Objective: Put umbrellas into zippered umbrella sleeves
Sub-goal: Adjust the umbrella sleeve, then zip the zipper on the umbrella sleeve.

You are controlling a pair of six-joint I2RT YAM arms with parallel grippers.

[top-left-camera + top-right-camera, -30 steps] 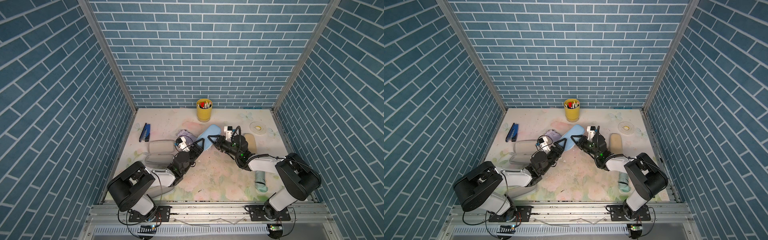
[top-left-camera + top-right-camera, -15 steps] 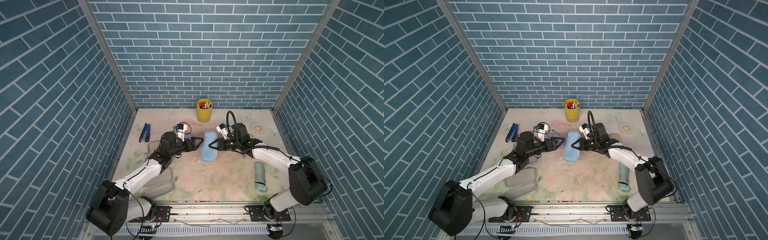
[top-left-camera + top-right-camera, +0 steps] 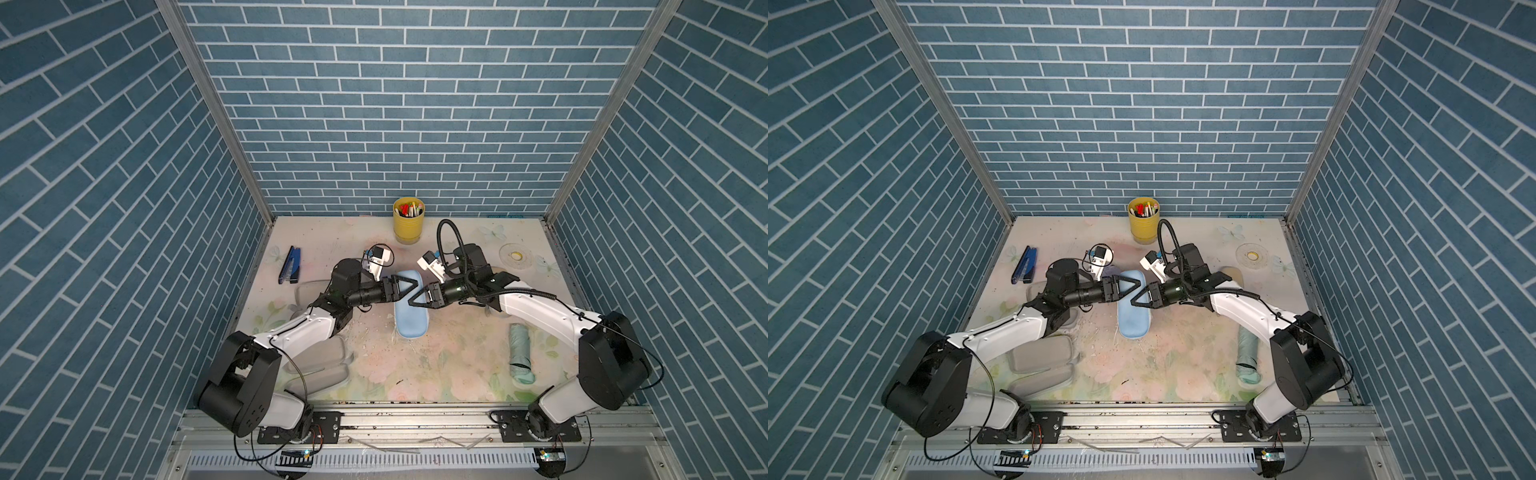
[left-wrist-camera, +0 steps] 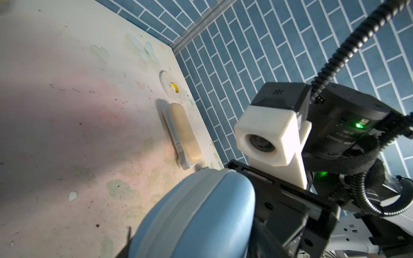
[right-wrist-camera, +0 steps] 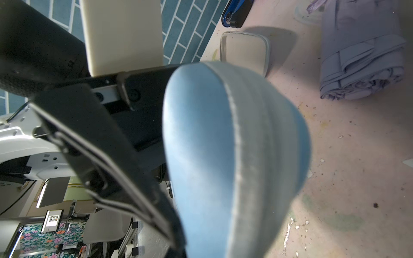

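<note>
Smooth, faintly glossy blue sleeve

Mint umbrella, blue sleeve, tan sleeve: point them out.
mint umbrella [image 3: 521, 352], in a top view, mid-roll.
blue sleeve [image 3: 411, 321], in a top view, bare shell.
tan sleeve [image 4: 184, 131], left wrist view, top shell.

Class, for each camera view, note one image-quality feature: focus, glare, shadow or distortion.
Both top views: evenly lit, sharp, brick walls splaying outward. Left wrist view: white camera housing glares; light blue sleeve close and soft. Right wrist view: the sleeve looms blurred; lilac umbrella is sharper.
</note>
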